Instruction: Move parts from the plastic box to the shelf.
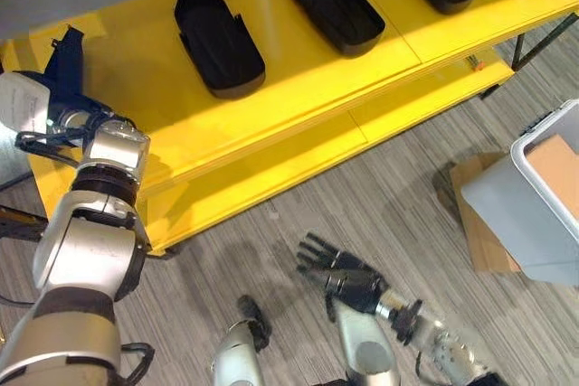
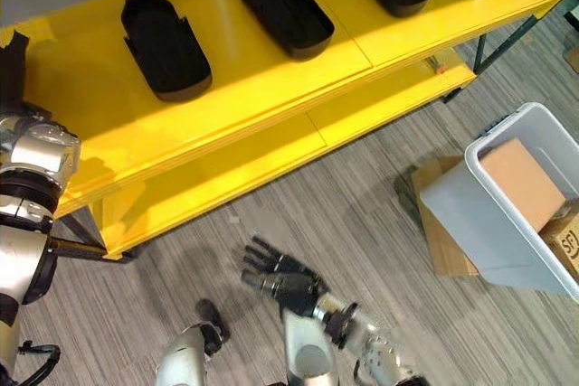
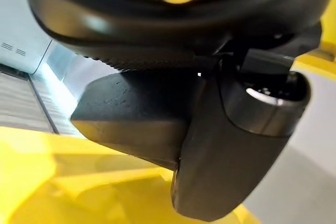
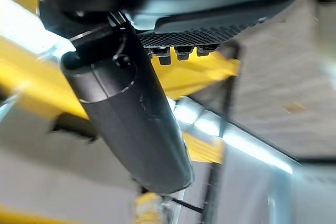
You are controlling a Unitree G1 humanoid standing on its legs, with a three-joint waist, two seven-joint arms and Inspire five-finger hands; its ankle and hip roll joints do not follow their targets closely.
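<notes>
far left: the left robot hand (image 1: 63, 65) is up at the end of the long yellow metal shelf (image 1: 298, 70), and in its wrist view the thumb and the fingers are pinched around a dark, flat black plastic part (image 3: 131, 114) sitting just above the yellow top.

moving right along the shelf top, there are already black boat-shaped plastic parts laid out in a row, the nearest one (image 1: 217, 42) close to that hand, then another (image 1: 335, 8), with more further along.

lower middle, the right robot hand (image 1: 339, 273) hangs over the grey wood-look floor with fingers spread wide, holding nothing.

far right, the white plastic box (image 2: 520, 210) sits on the floor with a tan cardboard carton (image 2: 520, 183) inside.

my guess is it's the placing step: lower the part flat into the free spot at the row's left end, match the others' angle, and only let go once it's fully resting.
</notes>
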